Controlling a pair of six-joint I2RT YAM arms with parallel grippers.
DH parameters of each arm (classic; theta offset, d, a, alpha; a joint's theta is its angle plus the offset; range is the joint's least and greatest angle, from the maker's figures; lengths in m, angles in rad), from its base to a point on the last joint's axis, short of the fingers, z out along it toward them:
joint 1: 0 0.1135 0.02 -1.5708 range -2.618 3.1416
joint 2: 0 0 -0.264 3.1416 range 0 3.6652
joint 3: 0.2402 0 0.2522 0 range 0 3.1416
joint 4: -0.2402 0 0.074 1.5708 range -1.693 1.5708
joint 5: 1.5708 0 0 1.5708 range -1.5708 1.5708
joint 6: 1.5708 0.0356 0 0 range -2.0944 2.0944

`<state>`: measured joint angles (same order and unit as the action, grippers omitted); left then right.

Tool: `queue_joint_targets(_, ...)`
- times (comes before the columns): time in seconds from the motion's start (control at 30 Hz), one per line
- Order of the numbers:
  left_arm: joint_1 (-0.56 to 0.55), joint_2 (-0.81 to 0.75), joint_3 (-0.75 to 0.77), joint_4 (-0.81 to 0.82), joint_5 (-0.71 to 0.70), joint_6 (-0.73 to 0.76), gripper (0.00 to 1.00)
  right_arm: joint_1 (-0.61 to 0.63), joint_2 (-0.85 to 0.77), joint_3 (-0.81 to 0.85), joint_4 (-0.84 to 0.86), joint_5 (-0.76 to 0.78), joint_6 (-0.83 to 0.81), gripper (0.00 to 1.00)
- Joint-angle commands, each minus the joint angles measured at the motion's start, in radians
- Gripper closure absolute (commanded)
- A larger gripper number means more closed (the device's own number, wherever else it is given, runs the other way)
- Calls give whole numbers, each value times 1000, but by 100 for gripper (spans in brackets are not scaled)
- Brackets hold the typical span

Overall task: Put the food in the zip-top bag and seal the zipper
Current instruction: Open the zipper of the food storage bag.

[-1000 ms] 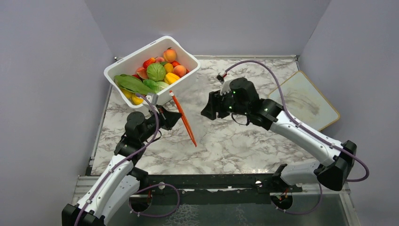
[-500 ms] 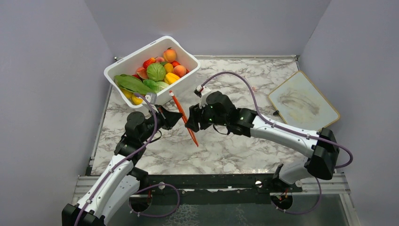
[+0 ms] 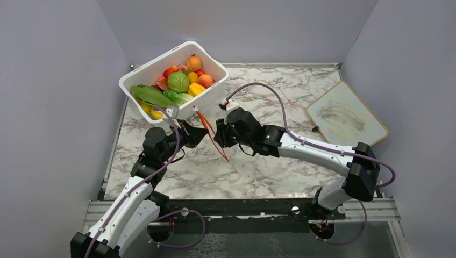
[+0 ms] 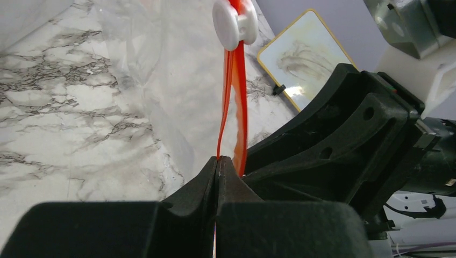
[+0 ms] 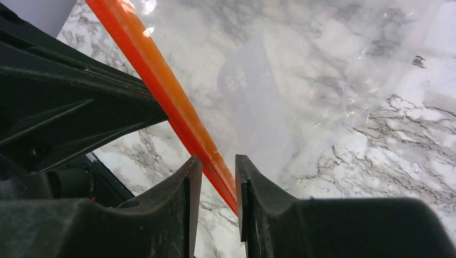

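The clear zip-top bag (image 4: pixel 161 70) hangs above the marble table, its orange-red zipper (image 3: pixel 213 138) slanting down between the two grippers. My left gripper (image 4: pixel 218 159) is shut on one lip of the zipper (image 4: pixel 235 102), below the white slider (image 4: pixel 234 21). My right gripper (image 5: pixel 218 169) is open, and the zipper strip (image 5: pixel 177 107) passes between its fingers; in the top view it (image 3: pixel 219 132) sits right against the strip. The food (image 3: pixel 178 82), a green cabbage, leafy bunch, peaches and peppers, lies in the white tub (image 3: pixel 211 95) at the back left.
A yellow-rimmed white board (image 3: pixel 347 114) leans against the wall at the right of the table, also in the left wrist view (image 4: pixel 306 51). Grey walls close in the left, back and right. The table's metal front rail (image 3: pixel 242 207) runs along the near edge.
My right arm has moved a short way left and down to the zipper, so the strip now sits between its open fingers. The left gripper has held still.
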<state>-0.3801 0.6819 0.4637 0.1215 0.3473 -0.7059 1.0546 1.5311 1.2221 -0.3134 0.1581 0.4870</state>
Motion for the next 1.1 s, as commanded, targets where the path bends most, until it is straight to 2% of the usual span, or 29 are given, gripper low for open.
queue_joint_targets(0.0, -2, -3, 16, -15, -47, 33, 100, 2, -44, 2, 8, 98, 20, 73)
queue_joint_targets(0.13, -2, 1, 19, -16, -39, 32, 100, 1, -34, -1, 7, 117, 19, 76)
queue_joint_targets(0.57, -1, 14, 40, -26, 1, -17, 100, 2, -29, -64, 159, 231, -15, 75)
queue_joint_targets(0.63, -2, 12, 48, -31, 1, -10, 100, 2, -44, -72, 169, 231, -27, 84)
queue_joint_targets(0.67, -2, 9, 53, -36, 0, -4, 100, 2, -54, -76, 169, 230, -31, 92)
queue_joint_targets(0.7, -1, 7, 60, -45, -3, 6, 100, 2, -69, -77, 161, 230, -32, 98)
queue_joint_targets(0.73, -2, 4, 68, -56, -9, 20, 100, 2, -81, -76, 141, 230, -33, 99)
queue_joint_targets(0.97, -2, 22, 175, -195, -47, 132, 100, 2, -207, -104, -33, 268, 6, 99)
queue_joint_targets(1.07, -1, 39, 197, -206, -39, 143, 100, 2, -270, -119, -73, 267, 27, 99)
